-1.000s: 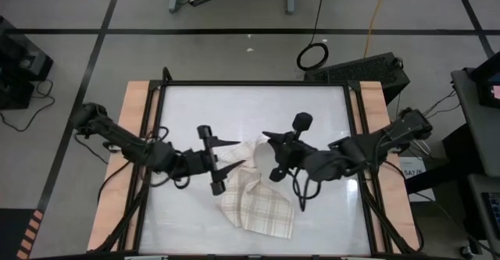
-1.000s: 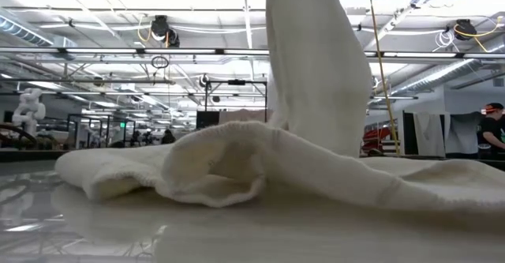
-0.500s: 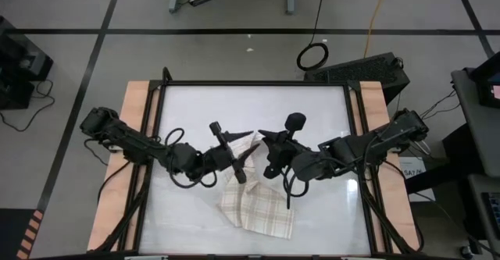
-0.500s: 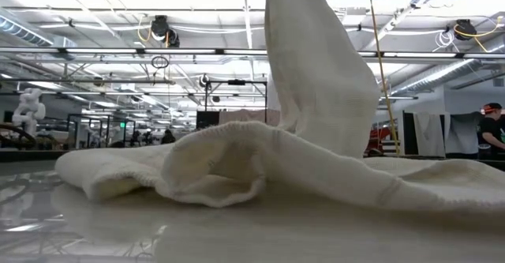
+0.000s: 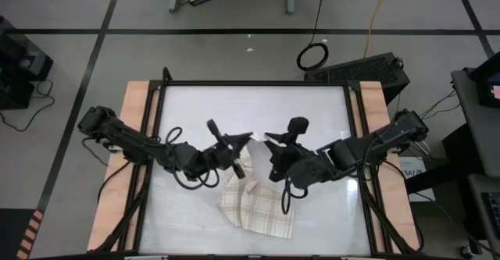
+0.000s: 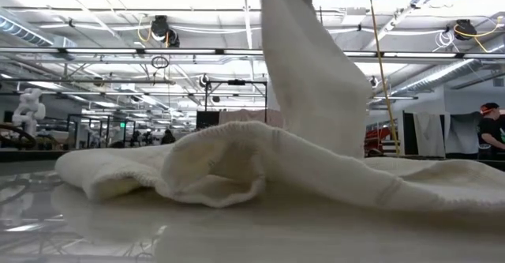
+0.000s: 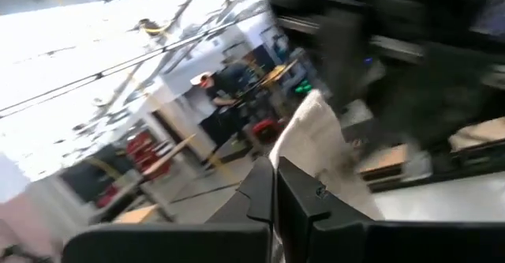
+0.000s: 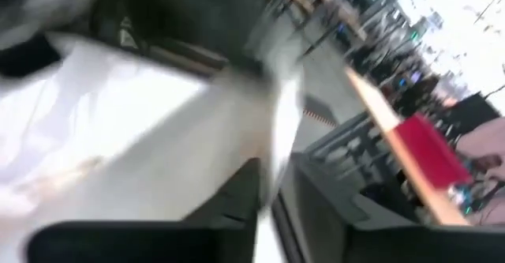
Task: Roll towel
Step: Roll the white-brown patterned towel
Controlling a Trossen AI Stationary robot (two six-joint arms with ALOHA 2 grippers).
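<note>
A soft cream-white cloth towel with a tan-brown plaid grid (image 5: 258, 209) lies crumpled on the glossy white desk with pale wooden side rails (image 5: 234, 104), toward the near middle of the surface, with one corner pulled up off the desk between the two arms. From table height, the towel (image 6: 237, 168) shows as a rumpled heap spread across the desk, with a tall strip of fabric rising upright out of the heap to the top of the view. The left tool (image 5: 242, 140) reaches in from the left side and is clenched on the raised corner of the towel; its wrist camera shows the two dark fingers (image 7: 272, 192) pressed together with the pale cloth (image 7: 316, 137) standing just beyond their tips. The right tool (image 5: 271, 140) comes in from the right side and meets the same lifted corner from the opposite side; its wrist camera shows a narrow gap between its dark fingers (image 8: 237, 192) with the pale cloth (image 8: 280, 129) running through that gap, but the blur leaves it impossible to tell whether they grip the fabric or have let go. A person in dark clothes and a cap (image 6: 491, 133) stands in the room far behind the desk.
</note>
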